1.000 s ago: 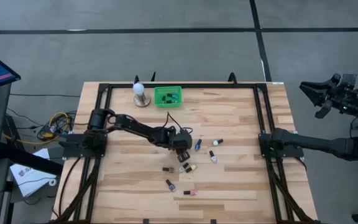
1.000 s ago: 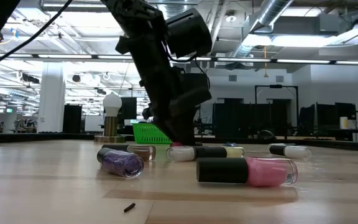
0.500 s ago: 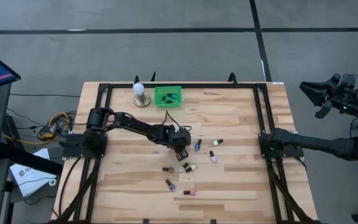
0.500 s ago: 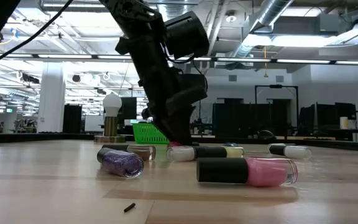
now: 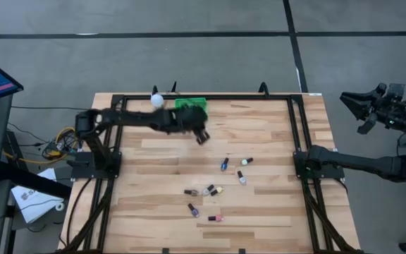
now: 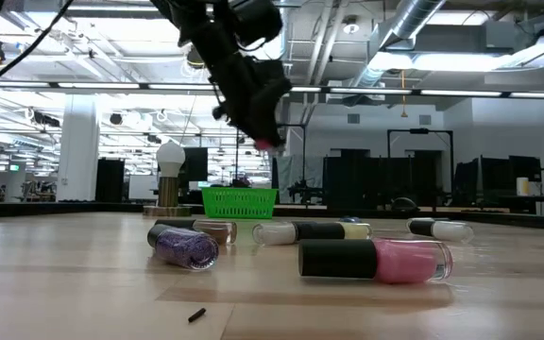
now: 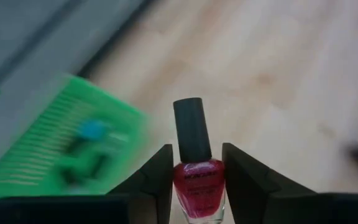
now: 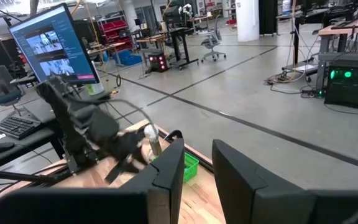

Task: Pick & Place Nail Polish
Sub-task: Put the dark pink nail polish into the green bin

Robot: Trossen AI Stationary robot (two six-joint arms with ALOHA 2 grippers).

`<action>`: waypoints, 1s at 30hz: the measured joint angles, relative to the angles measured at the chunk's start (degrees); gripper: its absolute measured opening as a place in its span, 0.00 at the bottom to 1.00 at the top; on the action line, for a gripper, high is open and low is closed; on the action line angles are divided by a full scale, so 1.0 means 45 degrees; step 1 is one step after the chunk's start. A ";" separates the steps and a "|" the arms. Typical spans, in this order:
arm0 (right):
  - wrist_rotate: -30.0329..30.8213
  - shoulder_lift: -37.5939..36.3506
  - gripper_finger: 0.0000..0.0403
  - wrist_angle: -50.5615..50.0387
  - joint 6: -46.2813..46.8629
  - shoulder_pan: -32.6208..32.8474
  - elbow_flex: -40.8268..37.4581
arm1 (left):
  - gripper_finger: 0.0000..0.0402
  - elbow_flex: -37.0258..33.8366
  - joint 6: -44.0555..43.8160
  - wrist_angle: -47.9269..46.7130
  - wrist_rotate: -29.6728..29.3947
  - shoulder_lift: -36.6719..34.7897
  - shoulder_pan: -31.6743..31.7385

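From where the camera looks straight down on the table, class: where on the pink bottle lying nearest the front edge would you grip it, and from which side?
The pink bottle lies flat on the table, dark cap to one end. Come straight down from above and close the fingers across its glass body, at right angles to its long axis. That is likely safer than the narrower cap. No other bottle touches it, so both fingers should have room.

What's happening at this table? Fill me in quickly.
The left gripper is shut on a red nail polish bottle, carrying it in the air near the green basket at the table's far edge. The basket already holds a few bottles. Several more nail polish bottles lie scattered on the wooden table, waiting to be picked up. A white bulb-shaped thing stands beside the basket. The right gripper waits off the table's right side.
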 joint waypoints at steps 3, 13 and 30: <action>0.0000 -0.0003 0.19 0.0022 0.0000 0.0000 0.0000 | 0.26 0.0004 0.0324 0.0002 -0.0429 -0.0543 0.1157; 0.0005 -0.0003 0.19 -0.0012 0.0000 0.0000 0.0000 | 0.26 0.0015 0.1305 0.0131 0.0945 -0.0009 0.3746; 0.0007 -0.0003 0.19 -0.0012 0.0005 -0.0004 0.0000 | 0.26 0.0015 0.2257 0.0630 0.1638 0.2607 0.3692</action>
